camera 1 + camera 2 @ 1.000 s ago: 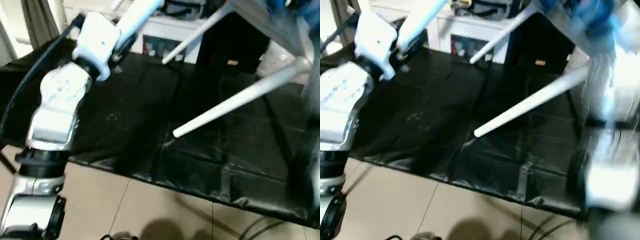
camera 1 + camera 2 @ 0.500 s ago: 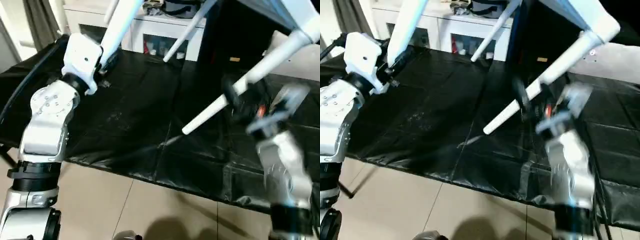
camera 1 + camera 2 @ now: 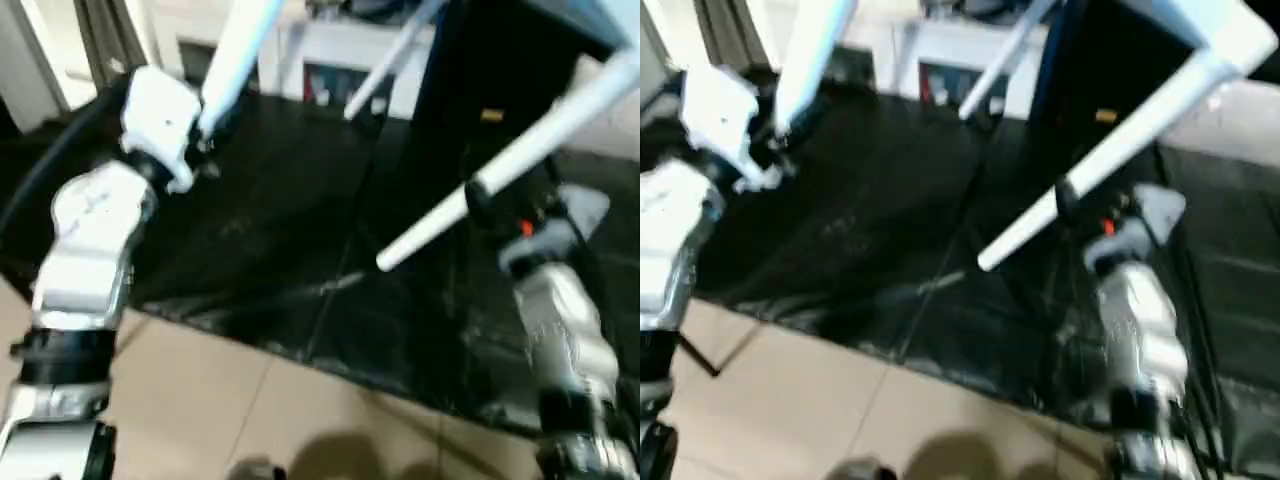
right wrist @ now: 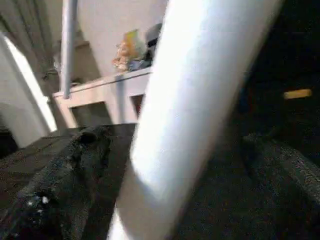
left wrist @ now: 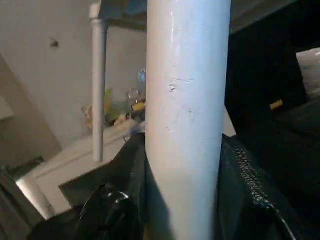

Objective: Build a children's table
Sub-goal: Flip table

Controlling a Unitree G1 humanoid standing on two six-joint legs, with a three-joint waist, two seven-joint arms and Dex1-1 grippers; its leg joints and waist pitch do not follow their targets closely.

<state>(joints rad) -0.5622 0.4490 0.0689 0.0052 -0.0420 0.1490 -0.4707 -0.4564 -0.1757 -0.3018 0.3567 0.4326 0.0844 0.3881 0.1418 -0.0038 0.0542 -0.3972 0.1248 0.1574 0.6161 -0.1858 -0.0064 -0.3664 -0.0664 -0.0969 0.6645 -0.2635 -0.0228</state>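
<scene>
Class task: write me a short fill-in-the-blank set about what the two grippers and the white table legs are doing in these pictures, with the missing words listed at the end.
1. The left gripper is shut on a white table ____.
2. The right gripper has its fingers ____ around another leg.
3. Under the raised legs lies a ____ cover.
4. Beyond the cover stands a white ____.

Missing words: leg; open; black; cabinet

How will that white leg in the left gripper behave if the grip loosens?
Likely slippery: the leg is smooth, round plastic between the left gripper's fingers. Probably stiff, since it looks straight along its length. It seems to taper, so it could slide through; the right gripper, open around another leg, could steady things.
</scene>
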